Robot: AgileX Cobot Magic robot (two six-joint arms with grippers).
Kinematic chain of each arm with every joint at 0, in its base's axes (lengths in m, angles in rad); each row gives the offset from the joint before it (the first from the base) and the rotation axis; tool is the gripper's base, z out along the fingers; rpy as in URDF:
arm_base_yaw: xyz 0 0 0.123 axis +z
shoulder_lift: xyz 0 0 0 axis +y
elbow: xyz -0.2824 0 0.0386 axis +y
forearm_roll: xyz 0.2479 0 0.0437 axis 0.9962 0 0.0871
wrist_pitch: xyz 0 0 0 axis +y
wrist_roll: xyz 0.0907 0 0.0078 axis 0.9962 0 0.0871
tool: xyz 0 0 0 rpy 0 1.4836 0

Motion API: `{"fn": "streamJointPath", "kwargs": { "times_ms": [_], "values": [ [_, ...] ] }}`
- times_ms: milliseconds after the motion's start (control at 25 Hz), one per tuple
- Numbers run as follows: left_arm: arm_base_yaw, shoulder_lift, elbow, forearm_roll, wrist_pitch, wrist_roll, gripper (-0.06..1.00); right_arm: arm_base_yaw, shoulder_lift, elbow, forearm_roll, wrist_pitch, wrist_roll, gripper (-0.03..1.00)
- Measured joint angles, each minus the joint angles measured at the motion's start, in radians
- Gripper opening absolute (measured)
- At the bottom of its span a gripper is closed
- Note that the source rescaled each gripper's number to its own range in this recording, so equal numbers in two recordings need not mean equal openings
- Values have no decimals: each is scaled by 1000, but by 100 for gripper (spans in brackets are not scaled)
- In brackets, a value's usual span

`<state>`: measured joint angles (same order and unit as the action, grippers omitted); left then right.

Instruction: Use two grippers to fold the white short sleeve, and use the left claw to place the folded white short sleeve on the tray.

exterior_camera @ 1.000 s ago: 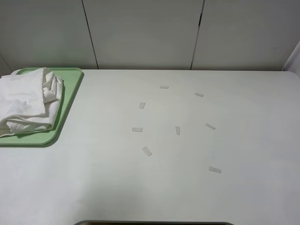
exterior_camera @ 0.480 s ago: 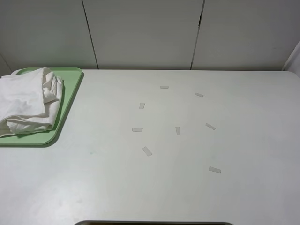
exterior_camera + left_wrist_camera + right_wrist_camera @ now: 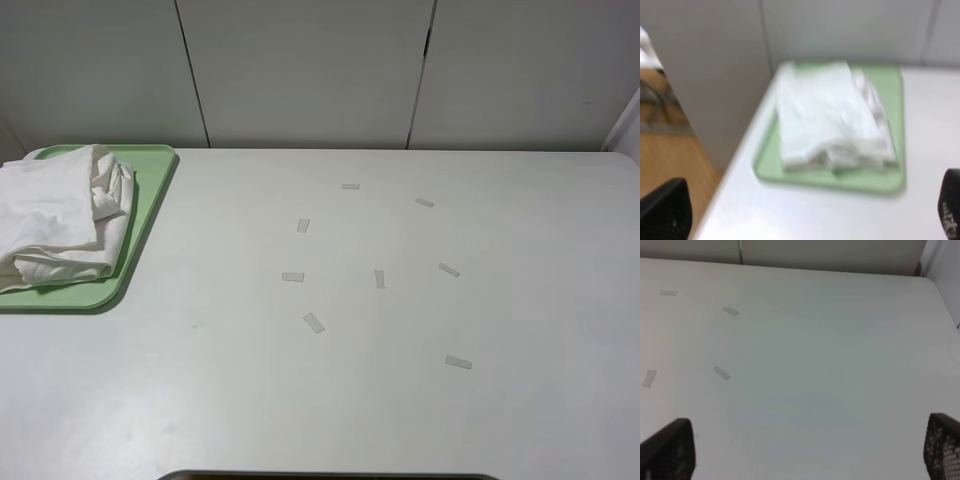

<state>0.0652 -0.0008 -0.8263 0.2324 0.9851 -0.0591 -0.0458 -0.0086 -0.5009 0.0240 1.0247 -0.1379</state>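
My folded shirt lay lengthwise along the tray at the desk's far-left corner; both my grippers hung released.

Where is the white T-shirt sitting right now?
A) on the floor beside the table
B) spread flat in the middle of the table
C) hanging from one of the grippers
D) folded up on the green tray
D: the white T-shirt lies bunched in folds on the pale green tray at the table's left edge, and the left wrist view shows the same, with nothing gripping it.
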Motion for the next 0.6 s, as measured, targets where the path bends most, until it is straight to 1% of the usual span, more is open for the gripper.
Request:
{"fn": "streamJointPath", "kwargs": {
  "times_ms": [40, 120, 160, 280, 440, 480, 600],
  "values": [
    [-13, -6, 9, -16, 85, 7, 99, 0, 0, 0, 0, 0, 0, 100],
    [-40, -6, 22, -42, 177, 9, 99, 0, 0, 0, 0, 0, 0, 100],
    [-86, -7, 48, -84, 179, 11, 98, 0, 0, 0, 0, 0, 0, 100],
    [-114, -7, 100, -127, 179, 11, 98, 0, 0, 0, 0, 0, 0, 100],
    [-136, -7, 165, -142, 179, 12, 98, 0, 0, 0, 0, 0, 0, 100],
    [-147, -7, 251, -144, 179, 12, 98, 0, 0, 0, 0, 0, 0, 100],
    [-147, -7, 301, -153, 177, 3, 98, 0, 0, 0, 0, 0, 0, 100]
  ]
}}
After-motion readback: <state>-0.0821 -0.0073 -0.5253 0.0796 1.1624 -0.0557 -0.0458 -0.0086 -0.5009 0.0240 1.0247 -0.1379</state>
